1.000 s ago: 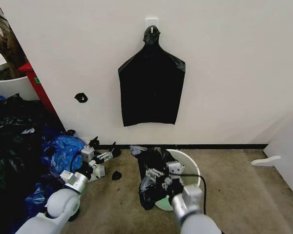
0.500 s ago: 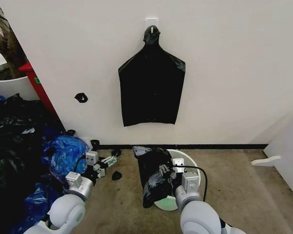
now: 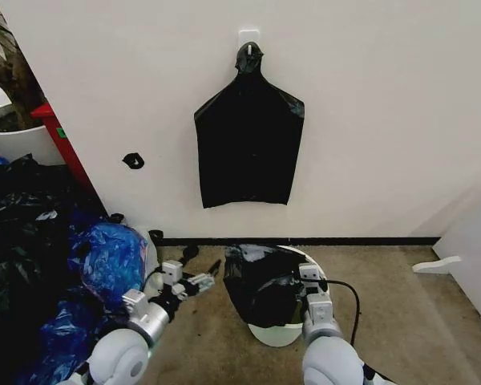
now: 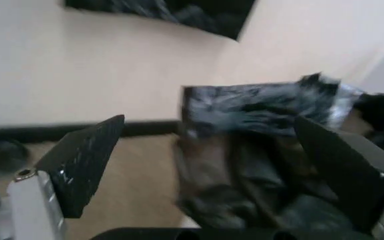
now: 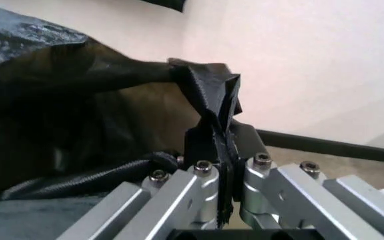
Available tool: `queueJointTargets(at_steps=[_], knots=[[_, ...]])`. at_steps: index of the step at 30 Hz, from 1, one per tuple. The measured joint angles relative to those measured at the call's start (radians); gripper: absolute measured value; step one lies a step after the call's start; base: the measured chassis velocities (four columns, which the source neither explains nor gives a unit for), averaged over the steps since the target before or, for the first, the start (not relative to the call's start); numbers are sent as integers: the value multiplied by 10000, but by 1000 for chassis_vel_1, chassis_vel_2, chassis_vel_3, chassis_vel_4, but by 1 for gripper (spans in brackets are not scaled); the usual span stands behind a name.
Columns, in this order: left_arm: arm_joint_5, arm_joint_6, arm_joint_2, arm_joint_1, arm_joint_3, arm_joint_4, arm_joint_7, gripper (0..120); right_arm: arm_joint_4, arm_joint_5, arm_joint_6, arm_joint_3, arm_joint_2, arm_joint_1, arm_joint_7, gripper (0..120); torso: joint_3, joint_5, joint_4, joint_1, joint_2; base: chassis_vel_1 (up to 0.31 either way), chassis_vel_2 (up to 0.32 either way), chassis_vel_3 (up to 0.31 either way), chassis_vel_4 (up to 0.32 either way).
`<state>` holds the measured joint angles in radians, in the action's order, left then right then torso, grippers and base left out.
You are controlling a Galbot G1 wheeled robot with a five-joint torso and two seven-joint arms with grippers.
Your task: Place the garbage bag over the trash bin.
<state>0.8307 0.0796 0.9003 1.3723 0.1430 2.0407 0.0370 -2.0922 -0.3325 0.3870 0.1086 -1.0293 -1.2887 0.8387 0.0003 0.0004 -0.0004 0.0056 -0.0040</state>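
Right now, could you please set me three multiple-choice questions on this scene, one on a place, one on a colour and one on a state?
1. Where is the garbage bag?
A. draped over the trash bin's mouth
B. flat on the floor by the blue bags
C. inside the plant pot

2. What colour is the bag hanging on the wall?
A. blue
B. black
C. white

3. How does the right gripper stand?
A. open, clear of everything
B. shut on the bin's rim
C. shut on the garbage bag

Answers: 1 A, the head view shows it stretched across the bin's top. 2 B, it is dark against the pale wall. 3 C, the right wrist view shows plastic pinched between its fingers.
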Motion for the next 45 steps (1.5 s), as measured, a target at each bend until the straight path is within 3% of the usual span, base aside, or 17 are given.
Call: queueJointTargets(at_steps=[6,13,26,32,38,45], knots=[[304,1174,260,-523,-1176,232,1138,100,74,7,-153,-113,-65,-301,69,0,0,-2,-1,0,0,0,0,0,0],[124,1835,759,-1154,-1966,-36,2927,97,-43,-91,-249,110,-171,-354,71,0,0,-1,0,0,0,0,0,0,0],[-17,2429,814,-2464,-2613,-66,3431,93,-57,-121,-244,136,-244,-337,69,0,0,-2,0,0,0,0,0,0,0],[-52,3293,1009,-3302,-3311,-288,3839,93,-65,-121,-237,135,-295,-369,69,0,0,-1,-1,1,0,0,0,0,0],[-10,4500,1670,-3982,-4279,-774,5483,93,-217,-121,-228,60,-309,-438,69,0,0,-1,0,0,0,0,0,0,0],[51,5169,2613,-4548,-5029,-1582,7059,94,-301,-129,-224,29,-309,-492,70,0,0,1,-2,0,0,0,0,0,0]])
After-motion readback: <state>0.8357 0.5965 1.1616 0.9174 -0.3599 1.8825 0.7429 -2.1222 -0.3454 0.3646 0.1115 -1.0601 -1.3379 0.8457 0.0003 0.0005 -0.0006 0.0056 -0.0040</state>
